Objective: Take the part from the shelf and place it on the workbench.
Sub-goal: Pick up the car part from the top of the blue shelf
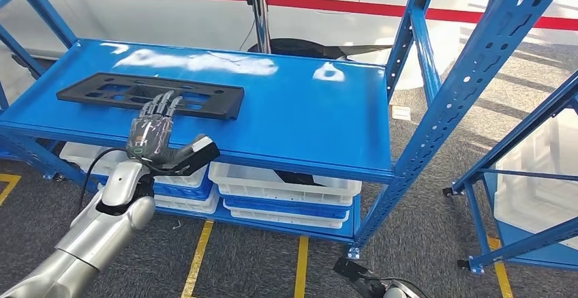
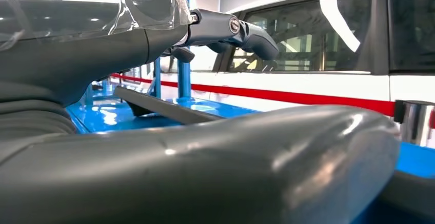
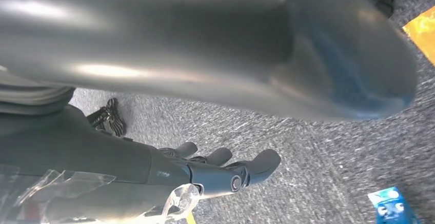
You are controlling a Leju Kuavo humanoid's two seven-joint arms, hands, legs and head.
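Observation:
The part [image 1: 146, 93] is a long flat black plastic panel with cut-outs, lying at the left of the blue shelf [image 1: 307, 114]. My left hand [image 1: 153, 131] reaches in from the shelf's front edge. Its fingers are stretched out over the panel's near edge and its thumb is spread apart to the side. In the left wrist view the dark fingers [image 2: 231, 29] hover above the part [image 2: 164, 108], with a gap between them. My right hand [image 1: 368, 277] hangs low by the floor, and the right wrist view shows its fingers [image 3: 225, 165] loosely extended over grey carpet, holding nothing.
White and blue bins [image 1: 286, 185] fill the lower shelf. Blue rack uprights [image 1: 470, 73] stand at the right, with a second rack [image 1: 531, 175] beyond. A chrome post [image 1: 259, 18] with a red barrier belt and a white vehicle lie behind. Yellow lines [image 1: 198, 257] mark the floor.

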